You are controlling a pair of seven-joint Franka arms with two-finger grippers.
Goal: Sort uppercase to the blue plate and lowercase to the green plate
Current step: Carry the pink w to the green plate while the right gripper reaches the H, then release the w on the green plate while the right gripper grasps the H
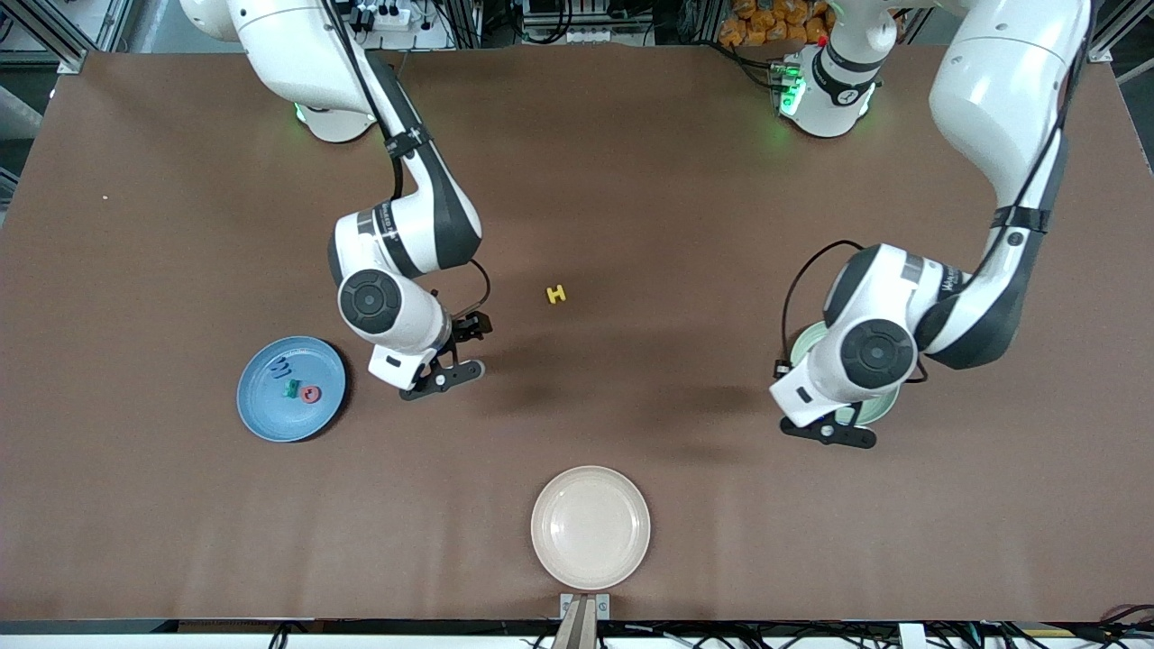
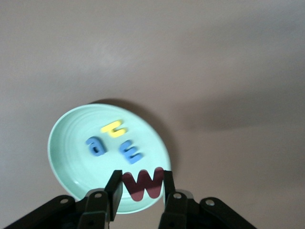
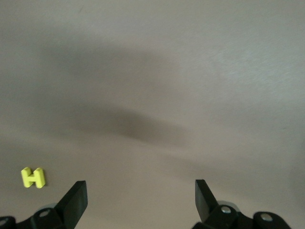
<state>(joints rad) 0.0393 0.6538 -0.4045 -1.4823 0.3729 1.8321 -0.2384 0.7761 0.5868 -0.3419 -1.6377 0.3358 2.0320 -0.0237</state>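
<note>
Left gripper [image 2: 141, 188]: fingers clamped on the red w [image 2: 143, 183], one finger on each outer side of the letter. It hangs over the green plate [image 2: 64, 143], near the plate's edge, likely so the letter can drop inside the rim.
Red w: held flat-faced toward the wrist camera, its wide axis running across from finger to finger, its points aimed sideways. It is clear of the plate, not resting on it.
Green plate: at the left arm's end of the table, mostly hidden under the left arm in the front view. It holds a blue a [image 2: 96, 145], a yellow hooked letter [image 2: 114, 128] and a blue m [image 2: 129, 150], lying close together near the middle, so the lowercase pile looks one letter short.
Right gripper [image 3: 141, 200]: fingers wide apart, nothing between them, over bare table between the blue plate [image 1: 261, 424] and the yellow H [image 1: 556, 294]. It seems set to go for the H.
Yellow H: alone on the table near the centre, lying flat, well apart from both plates.
Blue plate: at the right arm's end, holding a blue zigzag letter [image 1: 281, 368], a teal letter [image 1: 290, 388] and a red round letter [image 1: 310, 394].
Cream plate [image 1: 590, 527]: nearest the front camera, nothing in it.
</note>
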